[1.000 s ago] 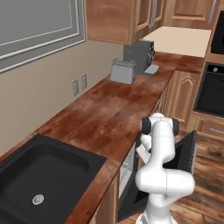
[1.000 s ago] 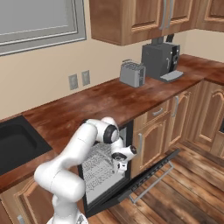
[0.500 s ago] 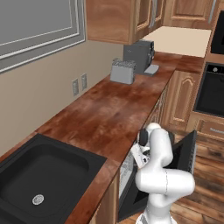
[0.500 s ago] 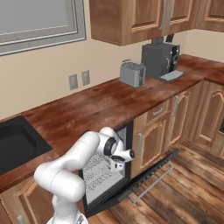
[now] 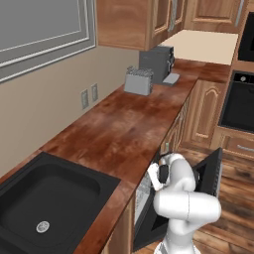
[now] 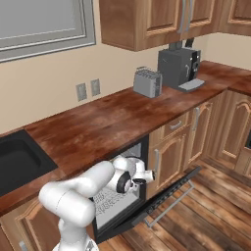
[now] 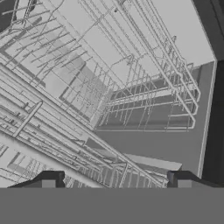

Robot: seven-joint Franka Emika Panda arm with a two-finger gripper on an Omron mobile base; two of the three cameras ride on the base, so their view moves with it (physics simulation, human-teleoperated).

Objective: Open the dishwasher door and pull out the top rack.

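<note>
The dishwasher door (image 6: 169, 196) hangs folded down below the counter (image 6: 98, 122), so I count the opening as done. What is left is the top rack (image 7: 131, 87): it sits inside the cavity, not drawn out past the door as far as I can judge. My hand (image 7: 113, 181) is at the cavity mouth just in front of the rack's wires, fingers (image 7: 48, 180) spread wide and holding nothing.

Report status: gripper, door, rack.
Gripper open, at the dishwasher mouth. Door folded down. Rack just ahead of fingertips, not gripped. Nothing in the way.
</note>
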